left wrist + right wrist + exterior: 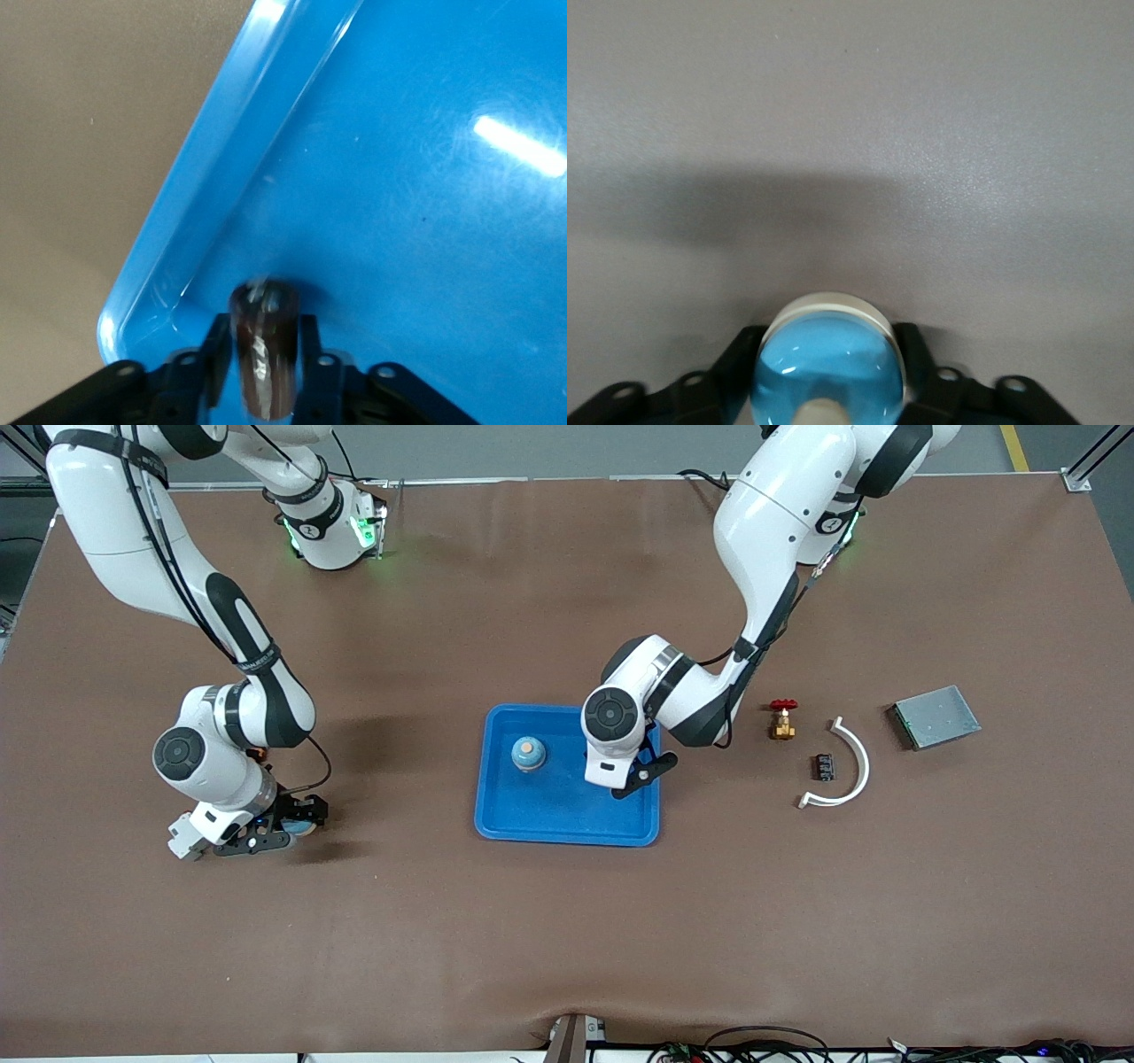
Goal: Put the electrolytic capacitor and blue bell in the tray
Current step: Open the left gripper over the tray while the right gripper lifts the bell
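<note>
My left tool [261, 372] pinches a dark cylindrical capacitor [263, 359] low in the shallow bright blue plastic tray [221, 159], while my right tool [828, 390] clamps a blue domed bell [828, 367] on the brown worktop [443, 939].

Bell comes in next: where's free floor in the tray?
Tray: the stretch nearest the camera is bare. A blue domed object sits toward the right arm's end; the left gripper with the capacitor crowds the other end.

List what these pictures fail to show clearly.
Front view: the left claw and its wrist hide the capacitor in the tray.
Front view: the right claw covers most of the blue bell.
Front view: the small black part is too small to identify.
</note>
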